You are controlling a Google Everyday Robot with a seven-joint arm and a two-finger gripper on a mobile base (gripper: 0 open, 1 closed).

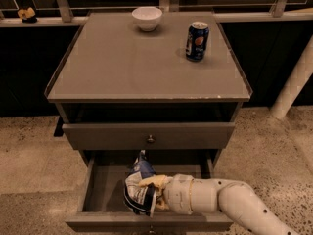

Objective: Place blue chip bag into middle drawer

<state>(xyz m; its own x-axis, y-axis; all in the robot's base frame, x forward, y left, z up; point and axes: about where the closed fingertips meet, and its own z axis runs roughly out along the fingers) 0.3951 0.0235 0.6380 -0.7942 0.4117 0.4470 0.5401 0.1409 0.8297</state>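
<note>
The blue chip bag (138,186), crinkled dark-blue foil with white patches, is held up over the pulled-out middle drawer (98,190). My gripper (151,194) comes in from the right on a white arm and is shut on the bag, its yellowish fingers (154,181) pressed against the bag's right side. The bag hangs at about the height of the drawer's rim, near its front centre. The drawer's front panel (112,223) runs along the bottom edge of the view. The closed knobbed drawer (150,136) is just above.
On the grey cabinet top (122,67) stand a white bowl (146,18) at the back and a blue soda can (197,41) at the back right. A white post (293,82) stands at the right. Speckled floor surrounds the cabinet.
</note>
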